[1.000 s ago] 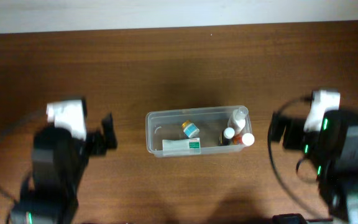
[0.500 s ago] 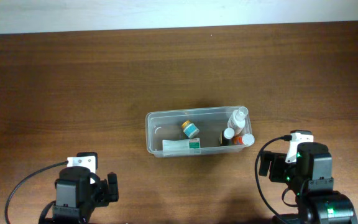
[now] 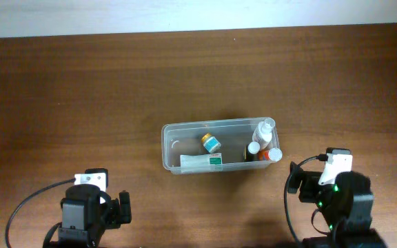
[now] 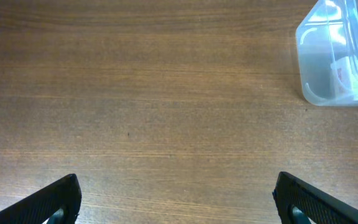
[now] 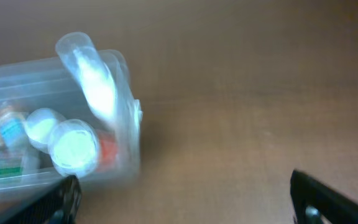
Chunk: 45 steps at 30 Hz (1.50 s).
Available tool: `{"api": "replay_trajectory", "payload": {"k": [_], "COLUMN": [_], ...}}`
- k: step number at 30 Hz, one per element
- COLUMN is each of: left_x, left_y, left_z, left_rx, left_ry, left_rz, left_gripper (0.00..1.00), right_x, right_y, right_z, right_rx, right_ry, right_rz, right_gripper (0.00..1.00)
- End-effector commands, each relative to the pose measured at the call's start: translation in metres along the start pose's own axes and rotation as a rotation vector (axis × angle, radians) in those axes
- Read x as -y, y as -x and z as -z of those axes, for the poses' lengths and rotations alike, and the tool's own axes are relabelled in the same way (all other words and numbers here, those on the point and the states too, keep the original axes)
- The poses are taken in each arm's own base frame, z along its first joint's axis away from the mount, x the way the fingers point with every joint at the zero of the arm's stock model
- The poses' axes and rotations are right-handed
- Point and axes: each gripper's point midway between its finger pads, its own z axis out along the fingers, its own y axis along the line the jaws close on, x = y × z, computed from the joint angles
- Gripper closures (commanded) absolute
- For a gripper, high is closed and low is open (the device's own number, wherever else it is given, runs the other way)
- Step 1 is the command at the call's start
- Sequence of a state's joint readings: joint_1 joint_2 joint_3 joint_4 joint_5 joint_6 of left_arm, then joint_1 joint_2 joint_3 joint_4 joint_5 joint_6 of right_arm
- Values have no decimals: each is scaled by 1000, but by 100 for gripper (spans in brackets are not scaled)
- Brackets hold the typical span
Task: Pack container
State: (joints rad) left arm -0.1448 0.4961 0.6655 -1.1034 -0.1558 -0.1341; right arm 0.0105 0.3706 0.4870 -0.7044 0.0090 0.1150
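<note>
The clear plastic container (image 3: 167, 138) stands at the table's middle. Inside it lie a white tube (image 3: 202, 160), a small bottle with a teal label (image 3: 210, 142), and three white-capped bottles at its right end (image 3: 264, 143). It also shows in the left wrist view (image 4: 328, 68) at top right and, blurred, in the right wrist view (image 5: 120, 112) at left with the bottles (image 5: 73, 146). My left gripper (image 4: 176, 199) is open and empty over bare table, near the front left. My right gripper (image 5: 185, 199) is open and empty, just right of the container.
The dark wooden table (image 3: 81, 89) runs to a pale wall strip along the back edge (image 3: 185, 14). Both arms sit at the front edge, left (image 3: 85, 213) and right (image 3: 336, 200), with black cables looping beside them.
Both arms have drawn back from beside the container toward the front edge of the table. The right arm still shifts slightly. The container and its contents have not moved.
</note>
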Motion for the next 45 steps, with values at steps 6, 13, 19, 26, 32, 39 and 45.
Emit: {"api": "replay_trajectory", "payload": {"k": [6,13,19,26,32,39,45], "left_x": [-1,-1,-1,-1,-1,-2,-5], "left_y": [0,0,0,0,0,2,3], "left_z": [0,0,0,0,0,6,-8], "left_rx": [6,6,6,7,7,62,255], "left_ry": [7,7,7,7,7,0,3], "left_rz": [-14,-14,-14,-14,-14,-4,20], "left_gripper": [1,1,0,1,1,1,1], "right_x": [-12,-12,-12,-12,-12,-12,-12], "right_y": [18,9,8,8,8,8,8], "right_z": [-22,-32,-32,-32,-32,-32,-32], "right_rx": [455,487,485,485,485,485,485], "right_ry": [83,84,84,84,84,84,84], "right_rz": [128,138,138,138,138,138,138], "right_gripper": [2,2,2,2,2,2,2]}}
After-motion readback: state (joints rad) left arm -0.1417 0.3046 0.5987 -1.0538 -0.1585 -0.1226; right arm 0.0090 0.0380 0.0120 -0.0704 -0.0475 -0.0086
